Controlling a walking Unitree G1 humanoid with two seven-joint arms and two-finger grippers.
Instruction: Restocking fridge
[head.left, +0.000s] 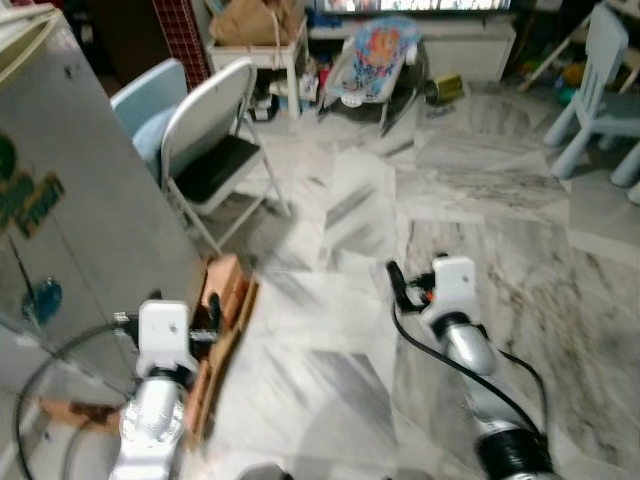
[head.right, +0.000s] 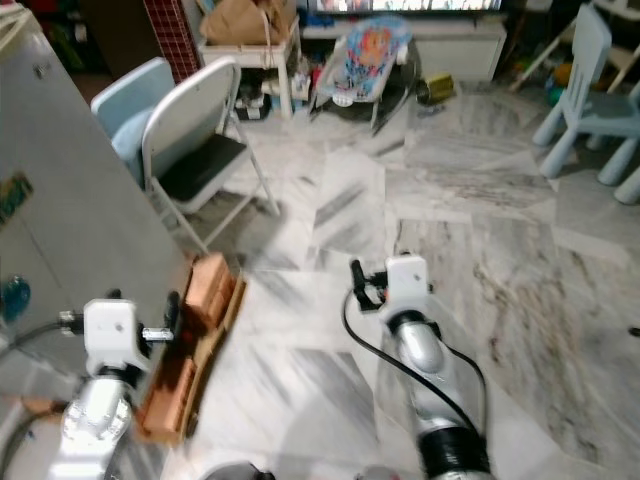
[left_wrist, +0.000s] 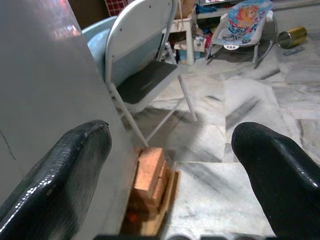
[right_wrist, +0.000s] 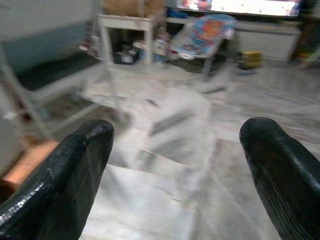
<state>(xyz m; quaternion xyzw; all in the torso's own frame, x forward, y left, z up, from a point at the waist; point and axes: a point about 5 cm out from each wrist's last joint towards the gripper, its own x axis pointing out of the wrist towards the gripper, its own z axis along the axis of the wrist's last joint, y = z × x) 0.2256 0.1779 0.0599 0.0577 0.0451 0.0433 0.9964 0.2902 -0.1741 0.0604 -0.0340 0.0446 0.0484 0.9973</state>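
Observation:
The grey fridge (head.left: 70, 200) stands at my left with its door shut, and I see its side wall close by in the left wrist view (left_wrist: 45, 90). My left gripper (head.left: 208, 318) hangs open beside the fridge's lower corner with nothing between its fingers (left_wrist: 65, 175). My right gripper (head.left: 397, 285) is open and empty over the marble floor, its fingers (right_wrist: 70, 175) spread wide. No food item can be made out.
Orange-brown wooden blocks (head.left: 225, 300) lie on the floor against the fridge's base. A white folding chair (head.left: 215, 150) and a light blue chair (head.left: 150, 105) stand just past the fridge. Farther off are a baby bouncer (head.left: 375, 55), a small white table (head.left: 260, 50) and a pale blue child's chair (head.left: 600, 90).

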